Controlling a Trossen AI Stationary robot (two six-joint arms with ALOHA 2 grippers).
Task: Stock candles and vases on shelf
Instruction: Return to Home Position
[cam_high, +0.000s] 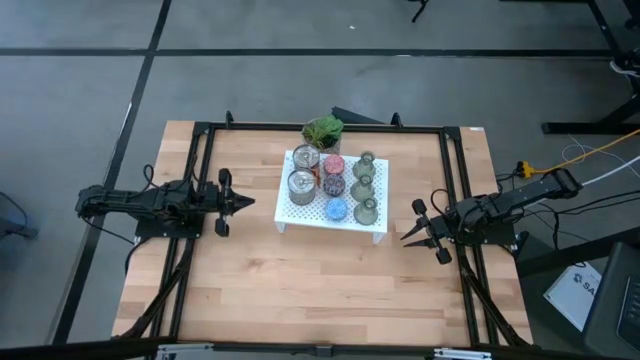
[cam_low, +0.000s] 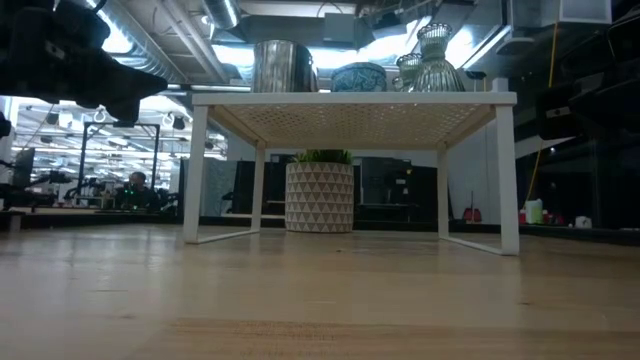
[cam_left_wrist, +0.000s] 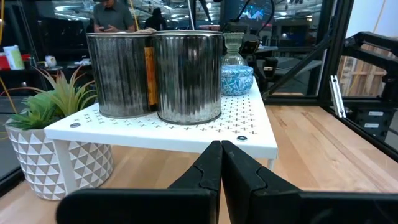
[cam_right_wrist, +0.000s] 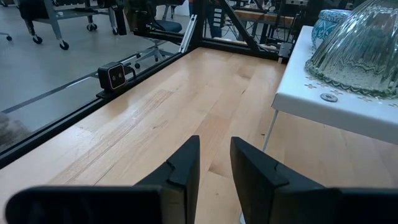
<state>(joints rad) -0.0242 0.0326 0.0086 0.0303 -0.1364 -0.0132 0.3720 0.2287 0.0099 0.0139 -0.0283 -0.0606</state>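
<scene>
The white perforated shelf (cam_high: 288, 213) stands on its short legs at the table's middle. On it stand two silver tin candles (cam_high: 306, 158) (cam_high: 302, 184), a pink candle (cam_high: 332, 166), a dark candle (cam_high: 333, 186), a light blue candle (cam_high: 337, 209) and three olive-green vases (cam_high: 367, 163) (cam_high: 363, 186) (cam_high: 366, 211). My left gripper (cam_high: 250, 202) hangs shut to the left of the shelf, pointing at it, with the tins (cam_left_wrist: 186, 74) ahead of it. My right gripper (cam_high: 405, 238) hangs open to the right of the shelf, its fingers (cam_right_wrist: 186, 162) a little apart with nothing between them.
A potted plant (cam_high: 323, 131) in a white patterned pot (cam_low: 319, 197) stands on the table just beyond the shelf's far edge. Black frame rails (cam_high: 196, 180) run along the table's left, right and far sides. Bare wood lies between the shelf and the near edge.
</scene>
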